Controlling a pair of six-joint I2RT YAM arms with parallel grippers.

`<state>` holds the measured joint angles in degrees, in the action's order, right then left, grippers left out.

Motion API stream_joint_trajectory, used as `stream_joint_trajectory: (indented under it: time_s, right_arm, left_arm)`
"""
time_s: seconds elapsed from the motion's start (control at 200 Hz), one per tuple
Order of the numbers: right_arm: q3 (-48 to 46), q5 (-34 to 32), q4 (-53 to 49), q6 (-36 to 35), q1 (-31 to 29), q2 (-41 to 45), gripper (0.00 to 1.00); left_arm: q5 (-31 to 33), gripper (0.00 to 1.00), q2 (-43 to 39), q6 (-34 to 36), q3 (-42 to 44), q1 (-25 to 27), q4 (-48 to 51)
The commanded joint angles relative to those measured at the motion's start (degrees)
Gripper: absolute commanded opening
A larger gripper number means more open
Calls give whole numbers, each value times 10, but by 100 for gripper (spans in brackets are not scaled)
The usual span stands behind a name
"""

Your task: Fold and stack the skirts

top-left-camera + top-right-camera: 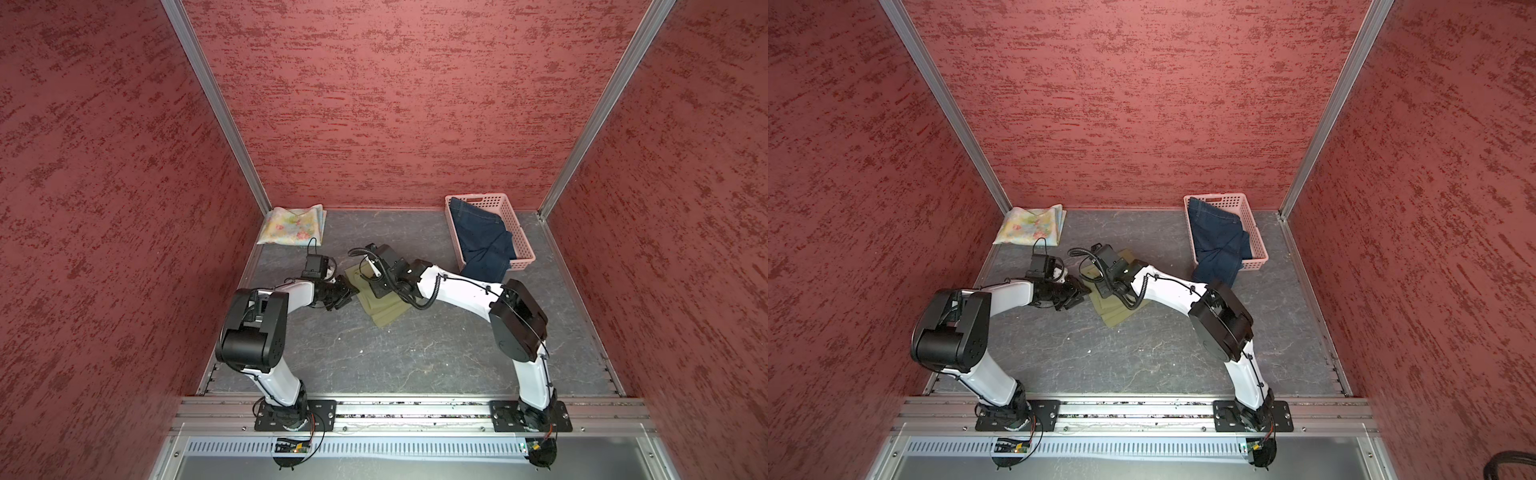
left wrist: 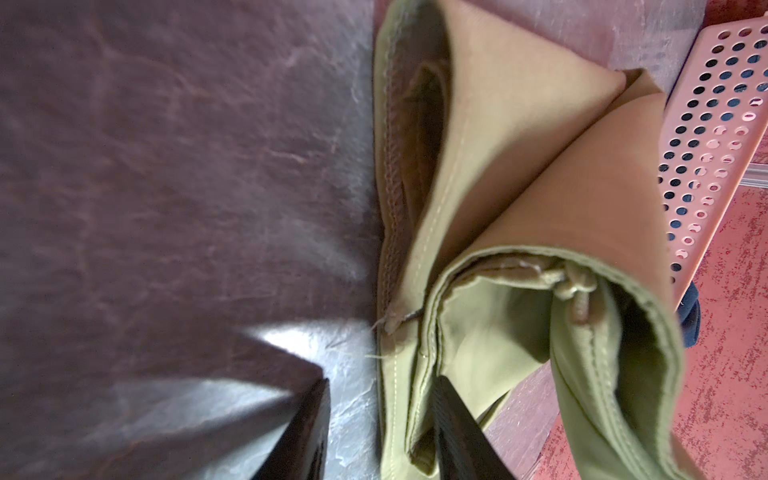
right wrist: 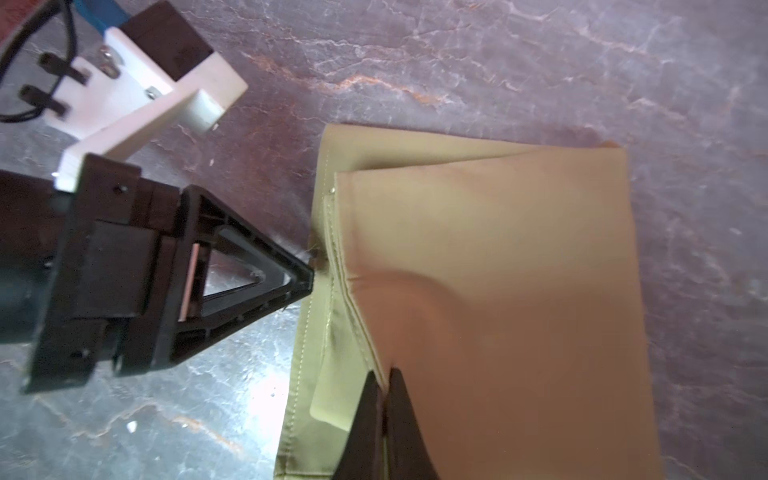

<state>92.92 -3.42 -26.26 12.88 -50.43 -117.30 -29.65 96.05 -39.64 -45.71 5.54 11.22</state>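
Note:
The olive-green skirt (image 1: 384,309) (image 1: 1115,311) lies partly folded on the middle of the table. My right gripper (image 3: 384,374) (image 1: 377,287) is shut on the edge of its top layer (image 3: 498,270). My left gripper (image 2: 382,380) (image 1: 351,291) is open at the skirt's left edge (image 2: 498,166). One of its fingers is over the bare table and the other is pushed in between the cloth layers. The floral skirt (image 1: 293,224) (image 1: 1032,226) lies folded in the back left corner. The denim skirt (image 1: 482,241) (image 1: 1219,245) spills over the front of the basket.
The pink perforated basket (image 1: 521,232) (image 1: 1256,230) (image 2: 715,124) stands at the back right by the wall. Red textured walls close in the grey table (image 1: 415,353) on three sides. A metal rail with both arm bases runs along the front edge.

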Motion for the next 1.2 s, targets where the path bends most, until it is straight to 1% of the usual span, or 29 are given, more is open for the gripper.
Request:
stream_joint_trajectory:
  time_s: [0.0, 0.09, 0.235, 0.286, 0.451, 0.576, 0.686, 0.706, 0.977, 1.192]
  right_arm:
    - [-6, 36, 15, 28, -2, -3, 0]
    - [-16, 41, 26, 37, -4, -14, 0]
    - [-25, 67, 42, 56, -4, -31, 0]
    - [-27, 72, 47, 61, -4, -35, 0]
    - [-30, 70, 54, 65, -3, -34, 0]
    - [-19, 76, 50, 68, -4, -31, 0]
    - [-8, 85, 45, 77, -3, -30, 0]
    - [-6, 87, 44, 78, -4, -30, 0]
    - [-10, 96, 46, 90, -3, -40, 0]
    - [-24, 116, 68, 117, -7, -58, 0]
  left_arm:
    - [5, 42, 7, -1, 0, 3, -1]
    - [7, 42, 6, -2, 2, 3, -2]
    - [7, 42, 10, -2, 1, 6, -4]
    - [7, 40, 14, -3, 2, 9, -6]
    - [11, 30, 26, -5, -2, 21, -11]
    - [16, 18, 33, -8, -4, 28, -16]
    - [16, 5, 40, -10, -6, 34, -20]
    - [16, 4, 41, -11, -6, 34, -20]
    - [17, 3, 37, -10, -6, 35, -19]
    - [18, 3, 34, -9, -6, 34, -15]
